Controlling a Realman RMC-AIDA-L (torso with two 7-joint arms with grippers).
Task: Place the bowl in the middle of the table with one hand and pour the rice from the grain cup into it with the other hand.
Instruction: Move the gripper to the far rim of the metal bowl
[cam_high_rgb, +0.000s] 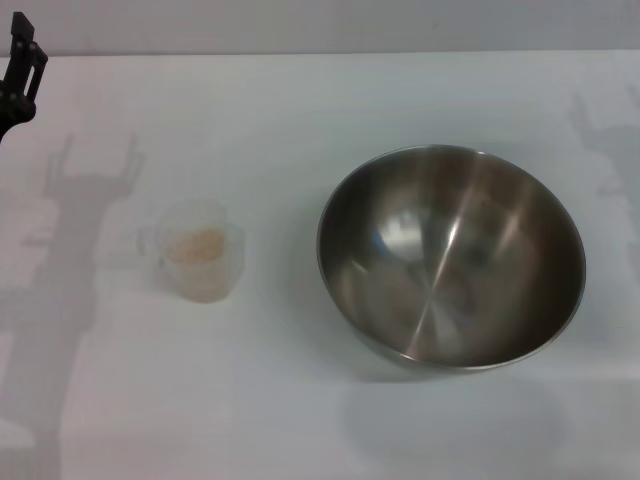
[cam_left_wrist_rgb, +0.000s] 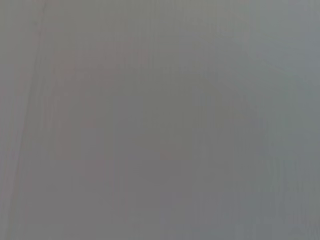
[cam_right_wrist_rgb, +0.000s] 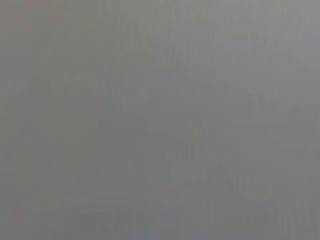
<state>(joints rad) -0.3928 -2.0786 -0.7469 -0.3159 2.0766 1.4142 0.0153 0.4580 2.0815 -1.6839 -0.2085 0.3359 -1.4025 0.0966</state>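
Steel bowl sits right of grain cup, well apart.

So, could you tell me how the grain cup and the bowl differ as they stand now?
The bowl is shiny steel; the grain cup is translucent plastic. The bowl is far wider than the cup. The cup holds rice; the bowl is empty. Both stand upright on the table, ungripped.

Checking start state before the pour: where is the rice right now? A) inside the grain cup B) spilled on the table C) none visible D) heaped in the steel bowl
A: in the head view the pale rice sits inside the translucent grain cup, while the steel bowl to the robot's right of it shows only its bare shiny interior, and no grains show on the table.
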